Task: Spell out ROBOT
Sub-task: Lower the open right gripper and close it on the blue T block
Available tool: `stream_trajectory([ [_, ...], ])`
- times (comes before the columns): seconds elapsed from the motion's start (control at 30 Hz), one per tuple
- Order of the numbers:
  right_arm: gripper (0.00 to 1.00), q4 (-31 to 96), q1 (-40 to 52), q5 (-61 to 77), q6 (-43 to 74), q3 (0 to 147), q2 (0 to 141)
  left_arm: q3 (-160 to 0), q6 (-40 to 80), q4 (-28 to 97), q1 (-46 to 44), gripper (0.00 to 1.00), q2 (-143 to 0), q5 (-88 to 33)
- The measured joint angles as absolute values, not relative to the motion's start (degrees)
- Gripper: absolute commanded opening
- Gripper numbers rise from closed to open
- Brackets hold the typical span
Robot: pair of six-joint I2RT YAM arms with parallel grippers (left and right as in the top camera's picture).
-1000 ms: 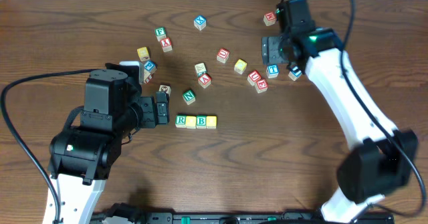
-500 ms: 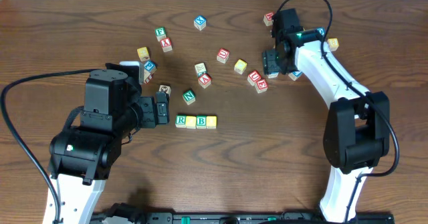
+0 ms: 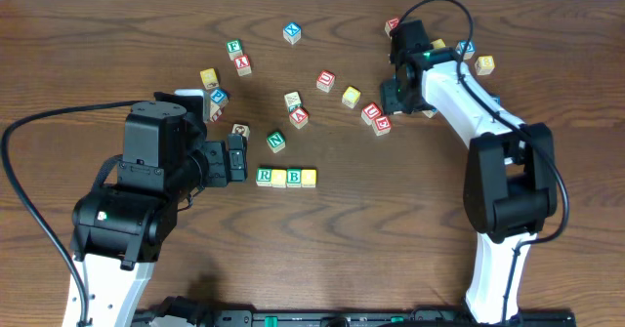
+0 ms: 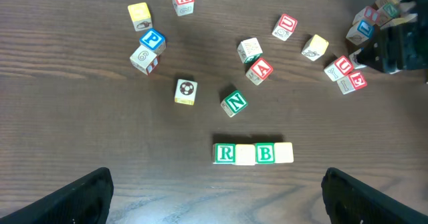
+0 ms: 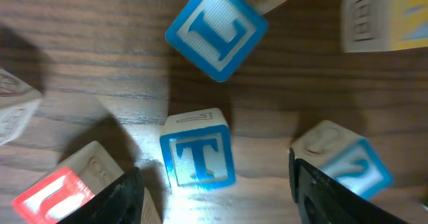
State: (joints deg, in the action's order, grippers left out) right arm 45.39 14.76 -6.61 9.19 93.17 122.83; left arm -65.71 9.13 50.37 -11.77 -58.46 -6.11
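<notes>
Since the earlier overhead picture, the white right arm (image 3: 454,78) has swung inward across the brown wooden table (image 3: 98,34). Its right gripper (image 5: 217,200) now hides the spot where the blue-bordered wooden T cube (image 5: 197,158) showed. The left gripper (image 4: 224,197) stands spread wide and empty, just beside the row's left end.

Four of five places appear filled: green-bordered R cube (image 4: 225,153), yellow-faced cube (image 4: 245,154), green-bordered B cube (image 4: 265,153) and second yellow-faced cube (image 4: 284,152) touch in one line. Its long axis runs left to right in the overhead view.

Only the T seems left, well apart from the row. It lies letter-up, its stem pointing toward the wrist, turned slightly. The right jaws flank it without touching.
</notes>
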Motion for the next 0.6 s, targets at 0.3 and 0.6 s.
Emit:
stream_trajectory([
  [0.3,0.55,44.56,14.92,-6.20,9.58,93.12,123.55,-65.71,9.13,50.35,-11.77,0.98,-58.46,-6.11],
  [0.6,0.51,43.38,14.92,-5.98,9.63,93.12,123.90,-65.71,9.13,50.37,-11.77,0.98,-58.46,-6.11],
])
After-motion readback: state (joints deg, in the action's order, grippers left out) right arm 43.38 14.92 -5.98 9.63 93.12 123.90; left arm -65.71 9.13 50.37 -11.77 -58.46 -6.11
